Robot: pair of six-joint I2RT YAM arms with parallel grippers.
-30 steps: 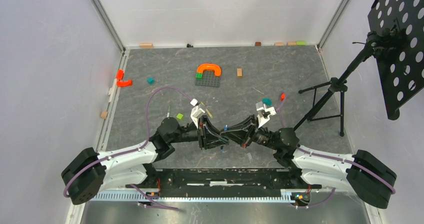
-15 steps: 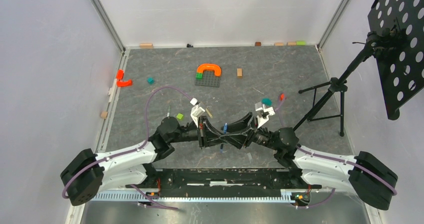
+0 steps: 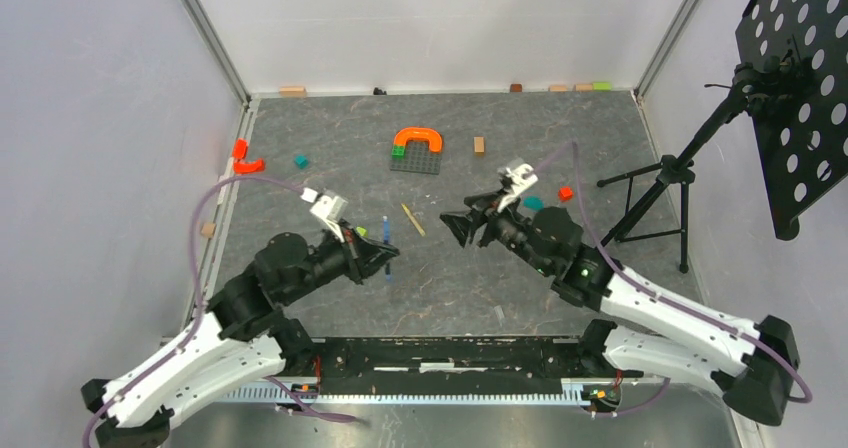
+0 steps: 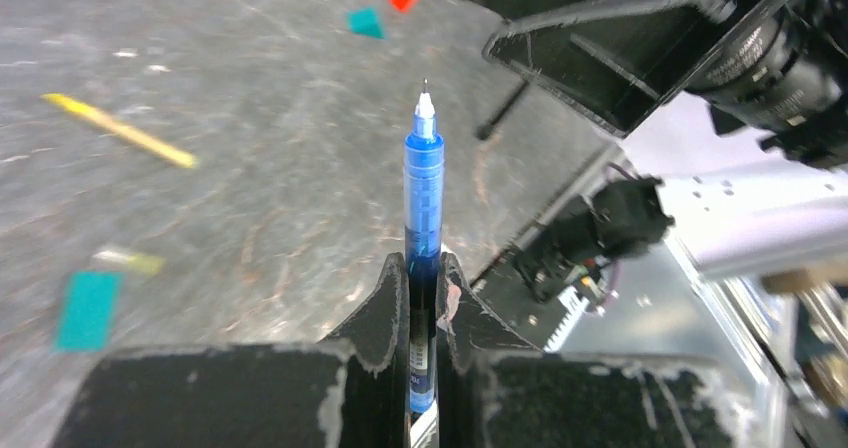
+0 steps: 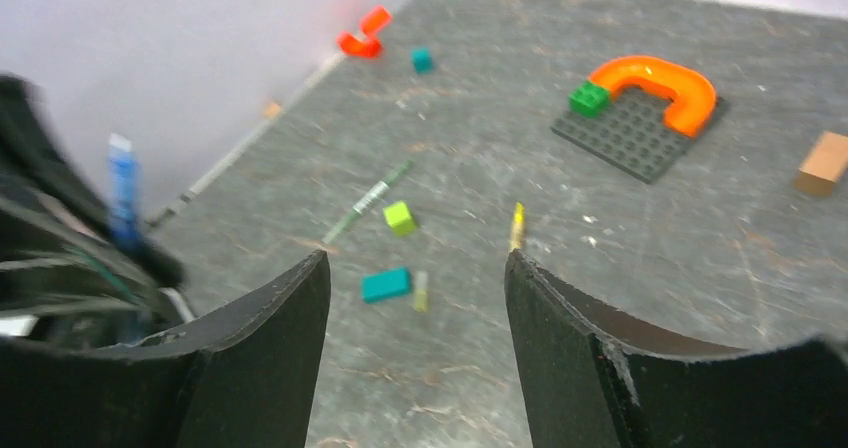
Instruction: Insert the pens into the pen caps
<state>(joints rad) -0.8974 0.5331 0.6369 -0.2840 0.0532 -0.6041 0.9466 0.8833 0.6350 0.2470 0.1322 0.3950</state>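
Between the left gripper's (image 4: 423, 268) scuffed black fingers, a slim translucent blue pen (image 4: 423, 183) sits clamped by its dark lower barrel, its fine white tip bare. Opposite, the right gripper (image 5: 415, 268) gapes, its matte curved jaws holding nothing. A thin tan-yellow pen (image 5: 517, 226) and a green pen (image 5: 368, 200) lie flat on the grey veined tabletop (image 5: 700, 268).

No readable text, labels or numbers.
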